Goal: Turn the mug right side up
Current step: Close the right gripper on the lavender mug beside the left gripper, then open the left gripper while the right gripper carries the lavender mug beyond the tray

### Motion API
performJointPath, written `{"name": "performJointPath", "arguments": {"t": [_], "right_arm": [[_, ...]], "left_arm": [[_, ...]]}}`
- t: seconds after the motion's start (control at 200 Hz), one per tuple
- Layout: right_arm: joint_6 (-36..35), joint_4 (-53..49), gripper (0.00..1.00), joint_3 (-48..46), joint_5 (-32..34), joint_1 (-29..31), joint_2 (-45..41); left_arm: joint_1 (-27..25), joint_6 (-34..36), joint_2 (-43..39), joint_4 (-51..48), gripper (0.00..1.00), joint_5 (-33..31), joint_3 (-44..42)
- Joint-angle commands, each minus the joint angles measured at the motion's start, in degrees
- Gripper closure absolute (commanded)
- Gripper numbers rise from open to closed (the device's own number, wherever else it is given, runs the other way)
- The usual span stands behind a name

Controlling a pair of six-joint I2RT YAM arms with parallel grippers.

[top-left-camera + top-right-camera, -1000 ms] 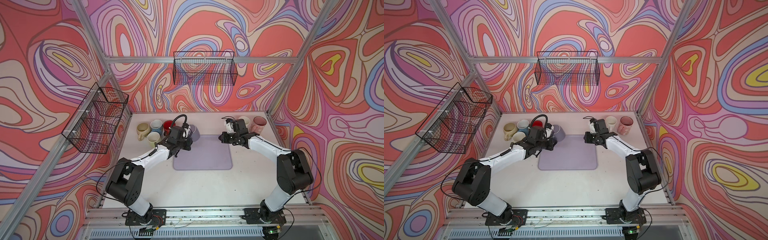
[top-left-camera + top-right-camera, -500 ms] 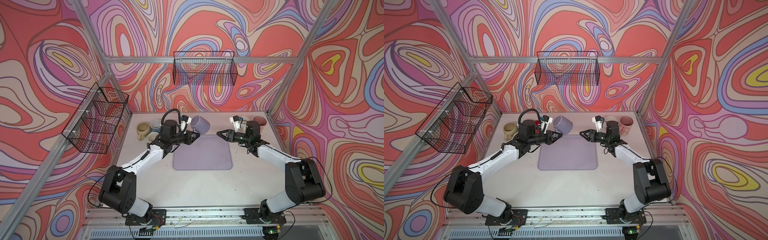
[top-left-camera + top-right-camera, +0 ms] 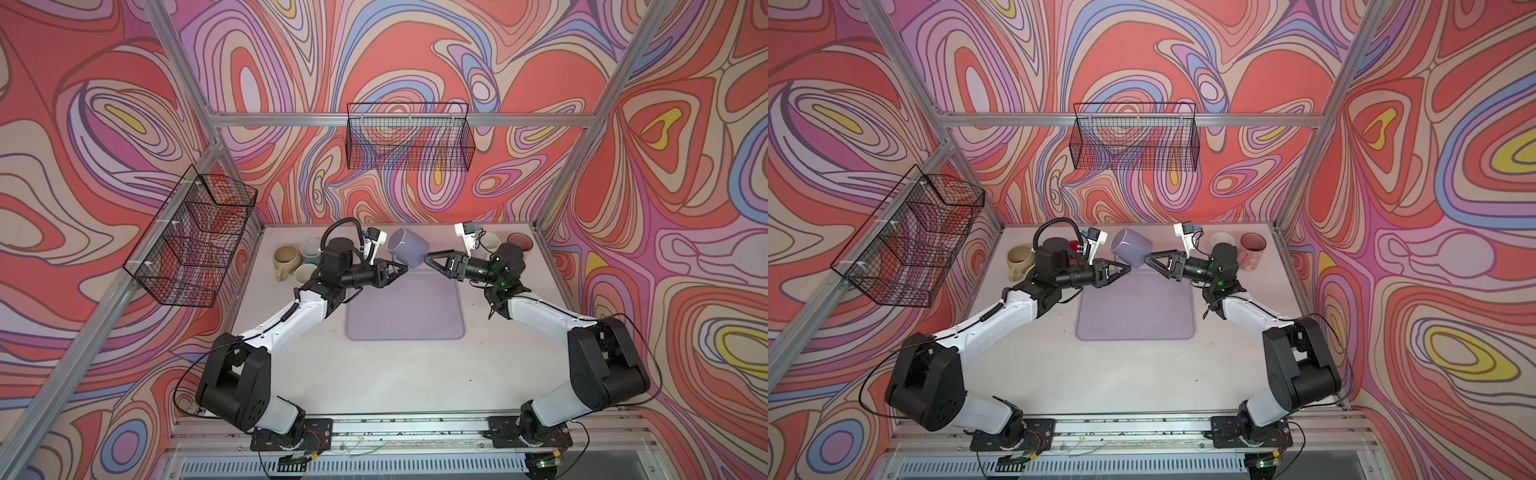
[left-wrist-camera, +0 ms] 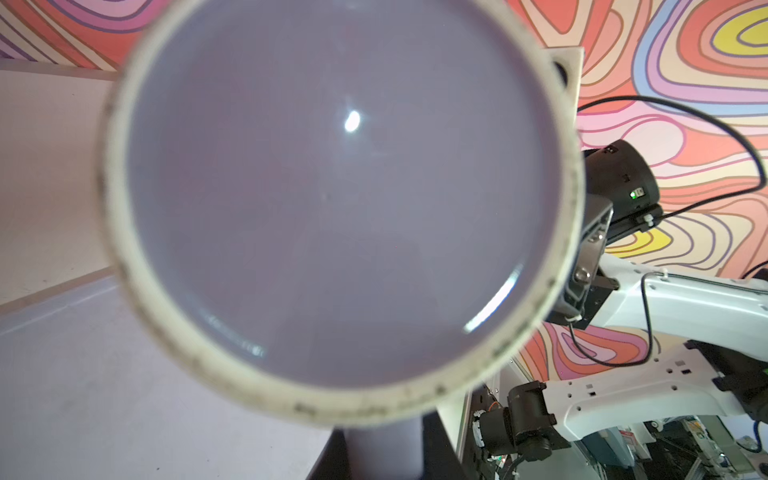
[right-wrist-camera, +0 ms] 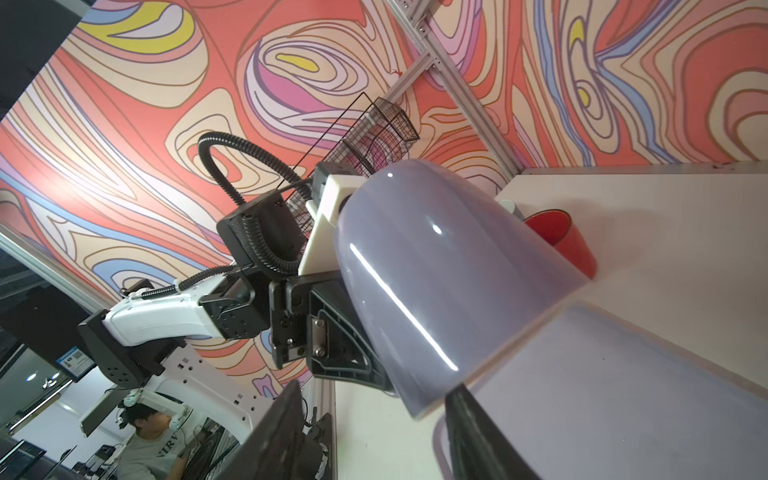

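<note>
Above the far edge of the purple mat [image 3: 405,316], the lavender mug [image 3: 409,249] hangs in the air, clear of the white table [image 3: 374,374] and tipped over on a slant rather than upright. The left gripper [image 3: 402,270] comes in from the left and carries it: its fingers are pressed in on a narrow lavender piece below the mug's body, which looks like the handle, seen in the left wrist view between two dark fingers [image 4: 436,449]. That view is almost filled by one round end of the mug [image 4: 332,199], a flat lavender disc inside a pale, speckled ring; I cannot tell for sure whether it is the base or the mouth. The right gripper [image 3: 428,259] reaches in from the opposite side and points at the mug's other end with its fingers spread wide. In the right wrist view those fingers [image 5: 282,432] stand far apart with the mug [image 5: 436,291] just ahead of them; one tip sits right at the mug's pale edge, and whether it touches cannot be told. Both top views show the two grippers nose to nose under the mug [image 3: 1131,249]. At the back left of the table stand a beige mug [image 3: 284,257], a light blue mug [image 3: 309,249] and a cream mug [image 3: 305,274], with a red mug [image 5: 561,241] behind the raised one. At the back right stand a white mug [image 3: 490,241] and a pink mug [image 3: 519,241].
</note>
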Motion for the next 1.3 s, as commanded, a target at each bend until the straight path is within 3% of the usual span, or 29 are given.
{"name": "performJointPath", "arguments": {"t": [0.0,0.305,0.581,0.626,0.731,0.811,1.016,1.072,1.182,1.297], "right_arm": [[0.9,1.8,0.44,1.2,-0.4,0.5,1.1],[5.9,9.9,0.56,5.9,0.2,4.0,4.8],[8.9,11.4,0.99,9.4,-0.1,4.1,7.3],[7.4,8.7,1.00,9.7,0.2,4.2,6.7],[1.6,-1.7,1.00,10.7,1.6,4.2,4.9],[-5.5,-15.3,1.00,13.1,3.8,4.1,3.5],[-24.4,-52.9,1.00,22.2,16.3,3.6,0.6],[-27.7,-62.4,1.00,25.3,20.3,3.2,1.0],[-34.3,-82.0,1.00,32.6,31.0,2.2,3.4],[-40.3,-98.2,1.00,38.0,45.2,1.1,6.1]], "left_arm": [[-0.4,-0.5,-2.7,6.9,1.00,2.1,2.7],[-1.6,-5.1,0.6,14.0,1.00,3.1,1.1],[-1.2,-4.7,1.9,14.5,0.99,0.8,-0.3],[-0.6,-4.6,1.7,14.5,0.94,-0.5,-1.0],[1.4,-5.2,1.0,15.5,0.74,-1.9,-2.8],[2.5,-3.8,-0.6,13.5,0.60,-3.6,-3.5],[4.3,6.5,-7.6,-2.8,0.48,-15.7,-3.4],[4.5,9.4,-9.6,-7.2,0.47,-21.6,-3.3],[4.9,15.4,-12.9,-16.1,0.33,-40.0,-2.9],[6.3,17.7,-16.2,-18.0,0.24,-53.2,-5.2]]}}
